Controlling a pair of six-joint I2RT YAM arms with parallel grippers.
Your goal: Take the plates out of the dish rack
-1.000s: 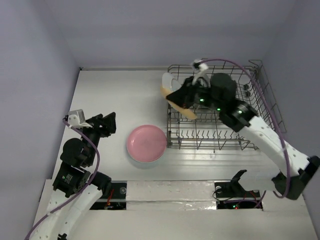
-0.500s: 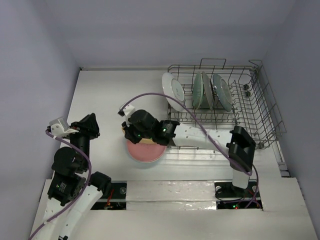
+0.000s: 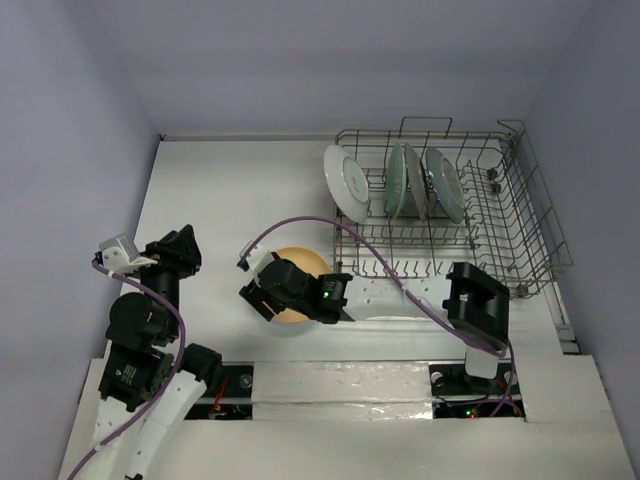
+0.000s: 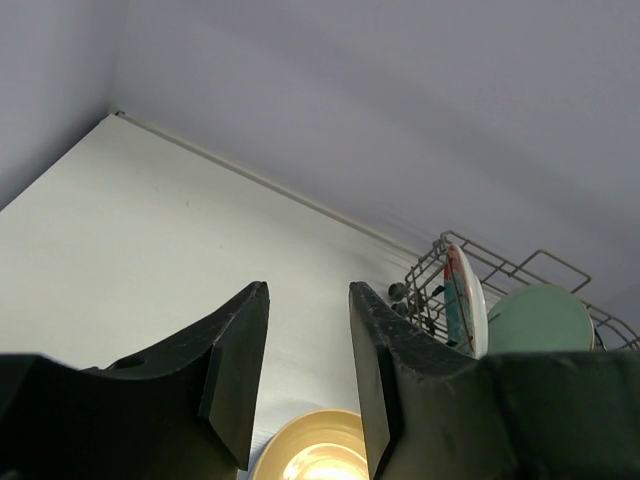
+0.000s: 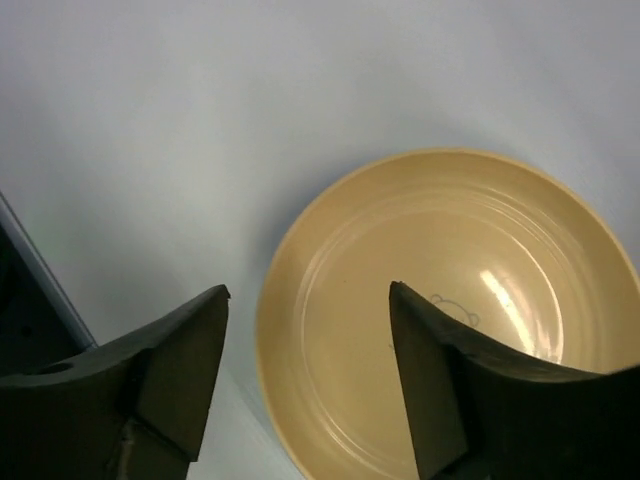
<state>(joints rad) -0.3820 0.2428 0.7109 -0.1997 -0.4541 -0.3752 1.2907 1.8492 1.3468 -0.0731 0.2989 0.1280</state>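
Reading left to right: left pincer (image 3: pixel 182 250) is hanging at the left side of the surface (image 3: pixel 220 180), jaws partly apart with nothing between them, pointing toward the back wall. Next, yellow-orange plate (image 3: pixel 300 262) is lying flat on the surface just left of the dish rack (image 3: pixel 535 215); can't tell what's under it. Over that plate's near edge the right pincer (image 3: pixel 268 297) is hovering, jaws spread, gripping nothing.

Four plates are standing on edge in the rack's back row. The floral plate (image 3: pixel 347 183) is leaning at the left end, then three green-to-bluish plates (image 3: pixel 403 182) are sitting close together.

My read: these are looking like glazed ware, so rigid, smooth, probably slippery, chippable, moderately heavy. I'm judging the best hold to be a rim pinch at the top edge, one finger on each face. Then I'd be lifting straight up clear of the tines before swinging out.
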